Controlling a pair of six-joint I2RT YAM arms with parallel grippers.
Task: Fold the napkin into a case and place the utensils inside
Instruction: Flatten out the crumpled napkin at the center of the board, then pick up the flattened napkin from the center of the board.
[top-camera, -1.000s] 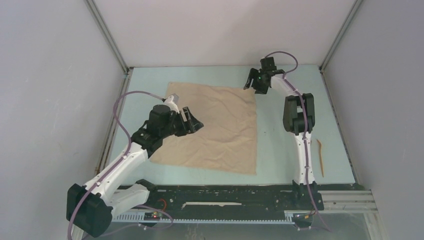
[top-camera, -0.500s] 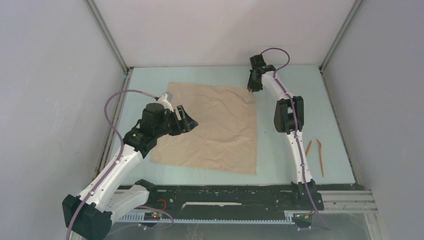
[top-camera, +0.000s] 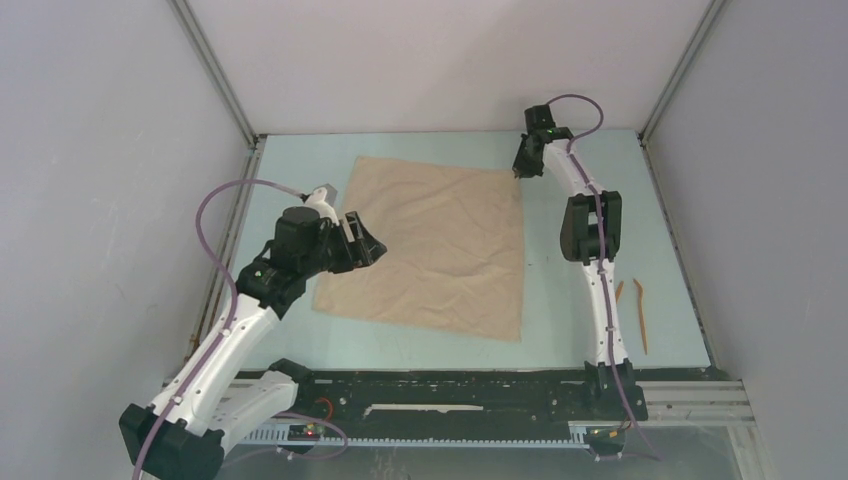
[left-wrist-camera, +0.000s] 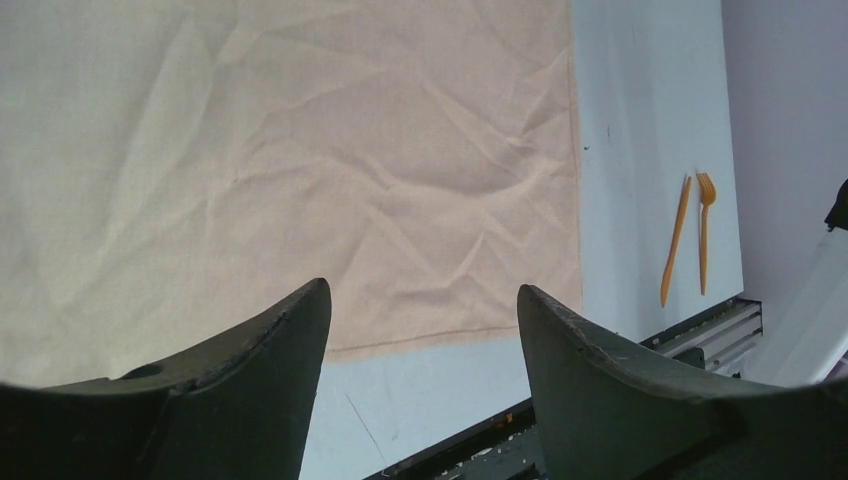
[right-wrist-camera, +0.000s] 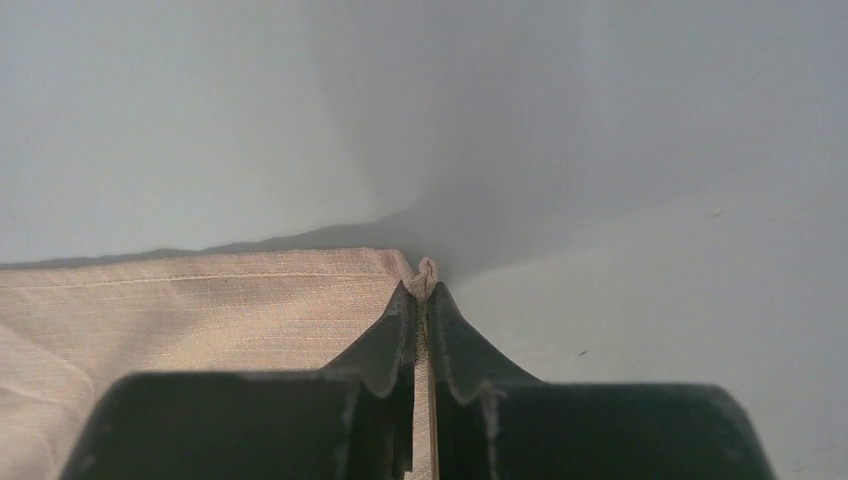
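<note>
right gripper (right-wrist-camera: 422, 300) clamps just the napkin (top-camera: 440, 240) corner tip; thin bite could slip when pulled. left gripper (left-wrist-camera: 420, 297) wide, empty, above napkin.

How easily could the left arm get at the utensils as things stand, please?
Probably not easily: the utensils lie over on the right, beyond the right arm, whose links stand between them and the left arm.

Overhead from behind — wrist cams close, share napkin (top-camera: 430, 250).
</note>
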